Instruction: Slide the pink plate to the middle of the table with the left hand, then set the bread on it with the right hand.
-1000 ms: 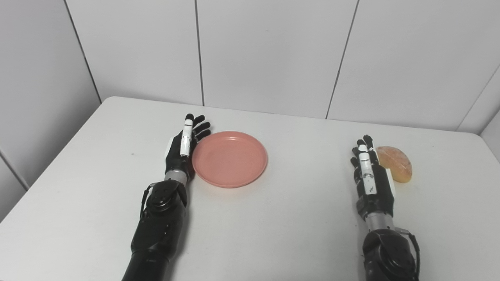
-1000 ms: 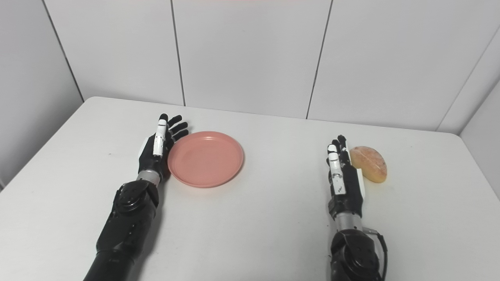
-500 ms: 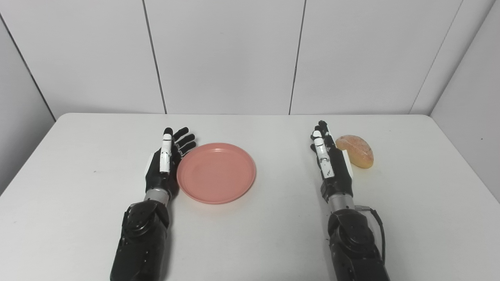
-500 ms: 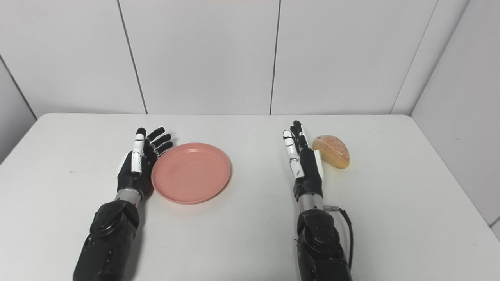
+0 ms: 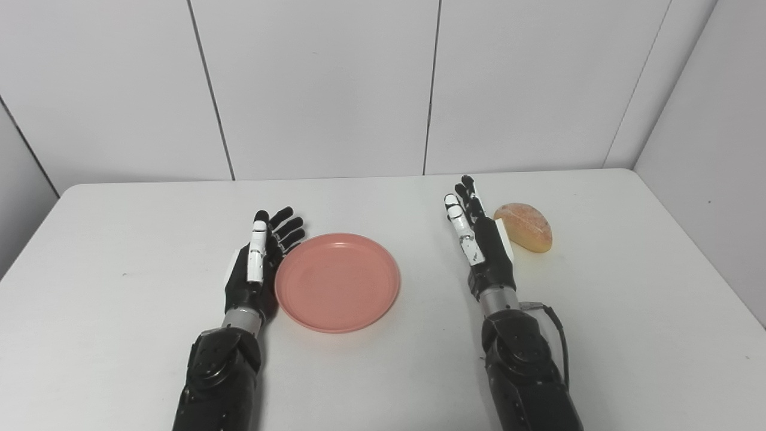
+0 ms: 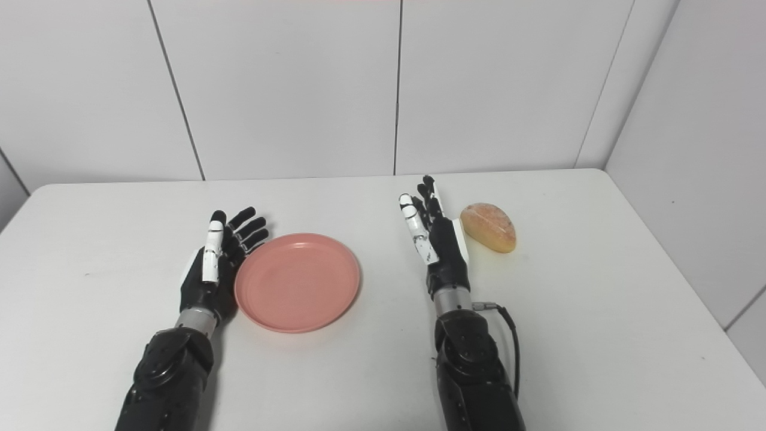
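the pink plate [image 5: 337, 282] lies flat on the white table [image 5: 119, 239], left of the table's middle, with nothing on it. the left hand [image 5: 258, 262] stands on edge just beside the plate's left rim, palm toward it, fingers straight and spread, holding nothing. the bread [image 5: 522, 227] lies on the table toward the right. the right hand [image 5: 482, 242] stands on edge just left of the bread, fingers straight and close together, holding nothing.
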